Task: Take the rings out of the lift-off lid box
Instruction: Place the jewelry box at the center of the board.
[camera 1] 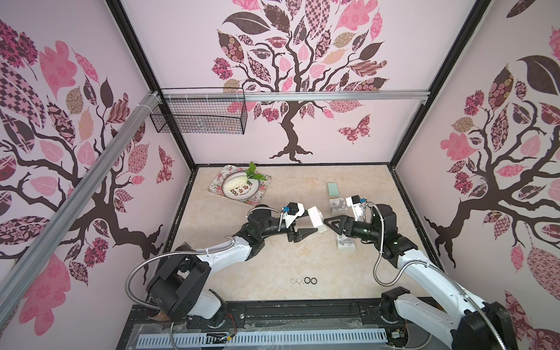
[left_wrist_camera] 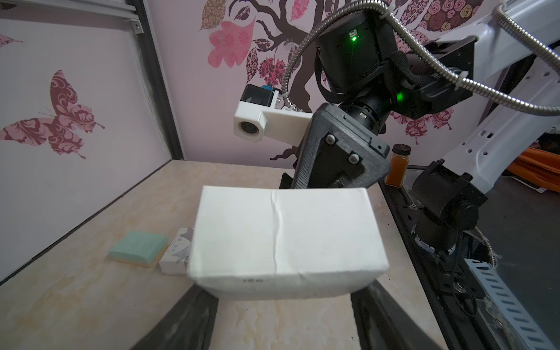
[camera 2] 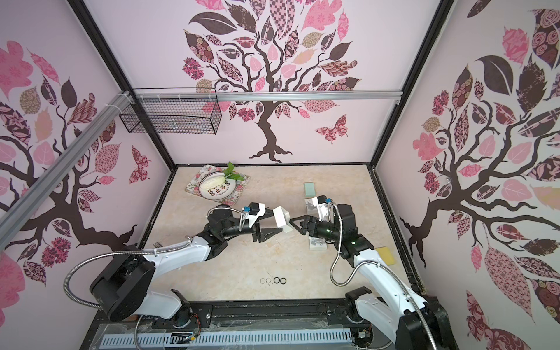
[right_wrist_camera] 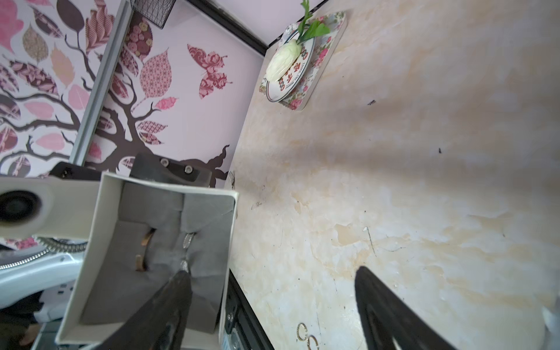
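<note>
Because the left fingers (left_wrist_camera: pixel 185 321) clamp the lidless white box (left_wrist_camera: pixel 281 236) tipped sideways, the wide-spread right fingers (right_wrist_camera: pixel 169 300) can reach the gold and silvery rings (right_wrist_camera: pixel 188 240) inside; four other rings (camera 1: pixel 304 281) lie on the surface (camera 1: pixel 266 260).

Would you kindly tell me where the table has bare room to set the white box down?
Bare: the far middle between the floral tray and the green sponge; the near strip right of the rings. Crowded: the right side, around the small patterned boxes.
</note>
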